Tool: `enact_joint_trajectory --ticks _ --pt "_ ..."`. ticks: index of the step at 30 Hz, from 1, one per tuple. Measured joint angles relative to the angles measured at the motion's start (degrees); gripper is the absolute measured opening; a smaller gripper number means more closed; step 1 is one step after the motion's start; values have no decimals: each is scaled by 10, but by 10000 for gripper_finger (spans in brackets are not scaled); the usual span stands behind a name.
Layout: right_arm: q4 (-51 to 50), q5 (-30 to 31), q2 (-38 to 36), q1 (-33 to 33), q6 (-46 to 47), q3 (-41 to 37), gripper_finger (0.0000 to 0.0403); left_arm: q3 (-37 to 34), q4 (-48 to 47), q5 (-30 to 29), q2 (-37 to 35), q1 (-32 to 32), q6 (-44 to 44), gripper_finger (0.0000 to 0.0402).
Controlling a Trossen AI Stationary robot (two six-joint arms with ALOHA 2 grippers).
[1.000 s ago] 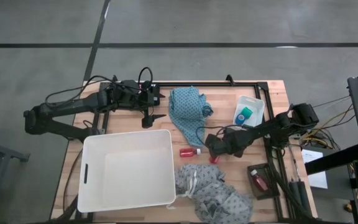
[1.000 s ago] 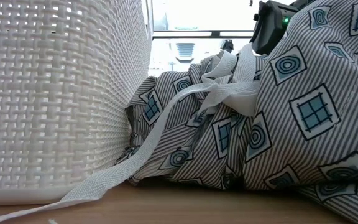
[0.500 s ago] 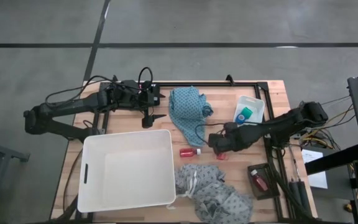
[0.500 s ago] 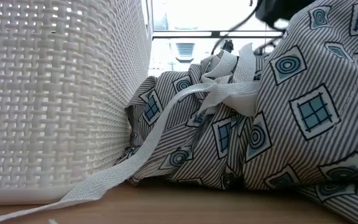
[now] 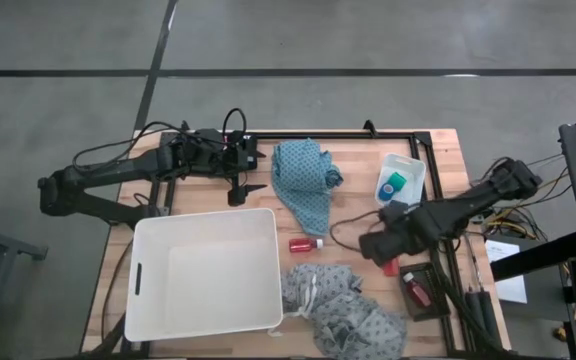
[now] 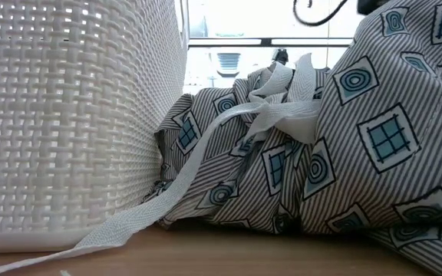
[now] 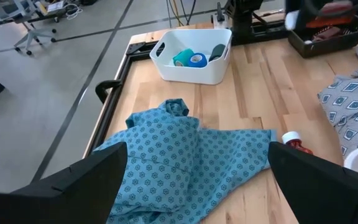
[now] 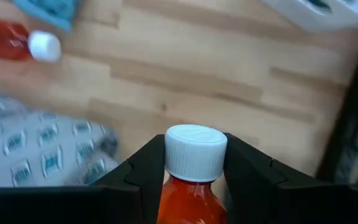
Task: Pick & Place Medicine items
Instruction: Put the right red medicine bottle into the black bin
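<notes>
My right gripper (image 5: 389, 260) hangs over the table right of centre, shut on a red bottle with a white cap (image 8: 194, 163). A second red bottle (image 5: 305, 243) lies on its side on the bare wood. A third red bottle (image 5: 418, 292) lies in a dark tray (image 5: 434, 276). A teal roll (image 7: 182, 58) and a blue round piece (image 7: 197, 60) sit in a small white tray (image 5: 413, 168). My left gripper (image 7: 197, 186) waits open at the far left, beside the teal cloth (image 7: 179, 155). My right gripper pinches the bottle's cap end (image 8: 194, 180) between its two fingers (image 8: 143, 174), one on each side. The fingers point down, and the bottle sticks out from them with its white cap (image 8: 196, 149) held between their free ends. The bottle is lifted clear of the table.
A large white woven basket (image 5: 153, 300) fills the near left. A grey patterned cloth (image 5: 343, 305) with white straps is heaped beside it at the near edge. The teal cloth (image 5: 303, 180) lies at the far middle. Bare wood shows between the cloths and the trays.
My right gripper has risen and gone toward the table's right edge and the dark tray, rolling about its own axis. The red bottle in its fingers has been lifted clear of the wood.
</notes>
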Motion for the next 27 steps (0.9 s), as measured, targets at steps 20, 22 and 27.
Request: enact_joint_trajectory --ticks 20,22,27 --pt "11 -70 -8 288 274 -77 146 0 -8 0 0 0 0 393" --pt "34 -74 -8 299 291 -92 151 0 -8 0 0 0 0 393" --pt "66 -90 -8 311 297 -129 156 0 -8 0 0 0 0 393"
